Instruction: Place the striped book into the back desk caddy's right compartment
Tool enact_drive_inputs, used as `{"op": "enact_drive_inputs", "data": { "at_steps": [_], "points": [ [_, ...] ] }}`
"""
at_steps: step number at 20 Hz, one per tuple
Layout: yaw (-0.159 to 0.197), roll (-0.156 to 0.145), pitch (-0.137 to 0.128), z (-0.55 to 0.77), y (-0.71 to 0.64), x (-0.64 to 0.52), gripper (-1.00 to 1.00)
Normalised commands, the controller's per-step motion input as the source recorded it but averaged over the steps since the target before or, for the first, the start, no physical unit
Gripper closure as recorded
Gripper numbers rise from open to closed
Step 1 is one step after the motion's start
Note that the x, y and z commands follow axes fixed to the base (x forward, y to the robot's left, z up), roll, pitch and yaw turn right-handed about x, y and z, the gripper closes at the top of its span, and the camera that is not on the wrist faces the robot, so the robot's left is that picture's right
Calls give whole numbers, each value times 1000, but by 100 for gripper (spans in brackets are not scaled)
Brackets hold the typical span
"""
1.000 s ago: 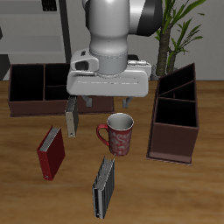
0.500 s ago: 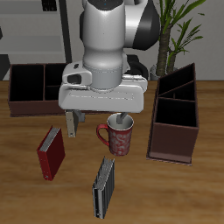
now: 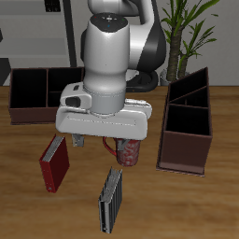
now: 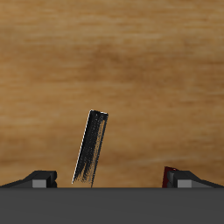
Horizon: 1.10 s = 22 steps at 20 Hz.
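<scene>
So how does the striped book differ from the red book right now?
The striped book is dark grey-black with fine pale stripes; the red book is plain red. The striped book stands nearer the table's front edge, in the open; the red book sits farther back, its upper end in plain view. Both stand upright on the wood, slightly tilted.

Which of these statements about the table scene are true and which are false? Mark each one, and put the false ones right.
1. The striped book stands on the table near its front edge. True.
2. The gripper holds the striped book. False: the book stands free, in front of the gripper, untouched.
3. The red book lies inside the back desk caddy. False: it stands on the table, in front of that caddy.
4. A mug shows behind the striped book, partly hidden by the robot's hand. True.
5. The wrist view shows the striped book standing on bare wood. True.
</scene>
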Motion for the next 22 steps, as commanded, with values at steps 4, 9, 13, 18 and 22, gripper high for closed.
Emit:
{"op": "enact_drive_inputs", "data": {
  "at_steps": [4, 9, 13, 18, 22],
  "points": [
    [-50, -7, -41, -279, 90, 130, -100],
    [23, 11, 22, -285, 144, 99, -100],
    [-24, -33, 16, -302, 7, 83, -100],
    [-9, -9, -13, -217, -20, 72, -100],
    [-21, 6, -5, -73, 16, 13, -100]
  ]
}}
